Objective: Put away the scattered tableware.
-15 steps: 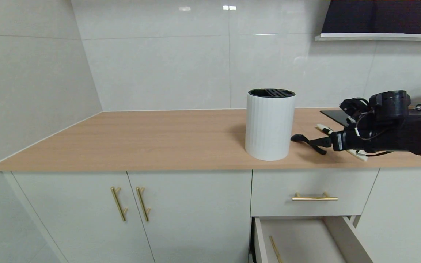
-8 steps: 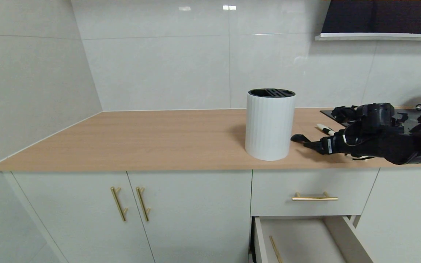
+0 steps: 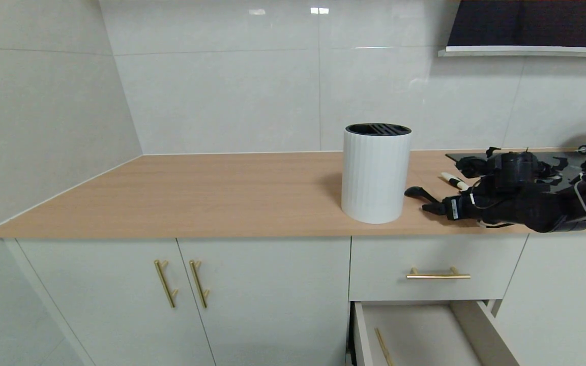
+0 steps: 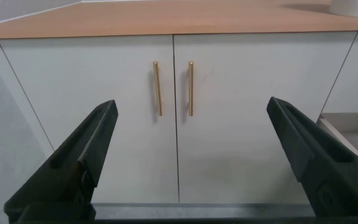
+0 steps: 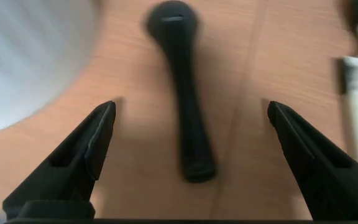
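Poised to grasp: right end effector (image 5: 190, 112) released, flanking black utensil (image 5: 186, 93) mid-frame on worktop (image 5: 241, 74); next, lower and clench.

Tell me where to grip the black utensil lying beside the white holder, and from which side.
Grip the black utensil on its slim straight handle, around mid-length, coming down from above. It lies flat on the counter with its rounded head toward the white holder, so the handle is probably the freest part. The right gripper hangs open with its fingers straddling the handle crosswise.
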### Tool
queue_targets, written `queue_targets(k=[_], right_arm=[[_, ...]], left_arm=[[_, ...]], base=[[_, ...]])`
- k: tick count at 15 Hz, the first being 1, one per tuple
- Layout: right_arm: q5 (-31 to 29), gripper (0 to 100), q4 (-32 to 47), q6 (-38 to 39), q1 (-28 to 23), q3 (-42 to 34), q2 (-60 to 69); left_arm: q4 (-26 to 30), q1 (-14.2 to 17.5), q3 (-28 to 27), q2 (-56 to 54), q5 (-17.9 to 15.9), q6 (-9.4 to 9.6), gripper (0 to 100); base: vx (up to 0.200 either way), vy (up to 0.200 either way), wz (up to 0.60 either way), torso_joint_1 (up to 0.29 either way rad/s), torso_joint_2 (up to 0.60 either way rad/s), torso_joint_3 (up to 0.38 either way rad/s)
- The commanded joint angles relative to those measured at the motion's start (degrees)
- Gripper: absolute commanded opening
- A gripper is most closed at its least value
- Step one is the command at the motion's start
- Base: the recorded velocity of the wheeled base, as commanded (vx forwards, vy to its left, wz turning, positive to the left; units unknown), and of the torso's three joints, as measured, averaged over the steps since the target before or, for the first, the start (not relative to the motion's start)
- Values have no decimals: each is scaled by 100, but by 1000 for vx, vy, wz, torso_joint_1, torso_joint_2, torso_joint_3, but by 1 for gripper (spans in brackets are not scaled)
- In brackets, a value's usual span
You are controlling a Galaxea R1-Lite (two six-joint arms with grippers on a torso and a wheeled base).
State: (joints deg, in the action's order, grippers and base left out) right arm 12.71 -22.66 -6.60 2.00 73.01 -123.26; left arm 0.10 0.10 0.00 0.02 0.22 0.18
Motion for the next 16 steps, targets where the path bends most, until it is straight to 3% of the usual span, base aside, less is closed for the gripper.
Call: queue_targets(k=[1, 5, 6, 16], right_arm=[[-6, 100, -1, -8, 2, 20, -67], [-15, 100, -1, -17, 2, 29, -93], [-15, 0, -1, -17, 2, 20, -84], [-23, 0, 7, -8, 55, 12, -84]], left_arm=[[-1, 8, 0, -2, 4, -1, 100], [-1, -1, 0, -2, -4, -1, 100], [-1, -1, 0, -2, 4, -1, 100], [-1, -1, 0, -2, 4, -1, 100]], base=[[0, 0, 0, 0, 0, 0], [0, 0, 0, 0, 0, 0], [0, 0, 0, 0, 0, 0], [0, 0, 0, 0, 0, 0]])
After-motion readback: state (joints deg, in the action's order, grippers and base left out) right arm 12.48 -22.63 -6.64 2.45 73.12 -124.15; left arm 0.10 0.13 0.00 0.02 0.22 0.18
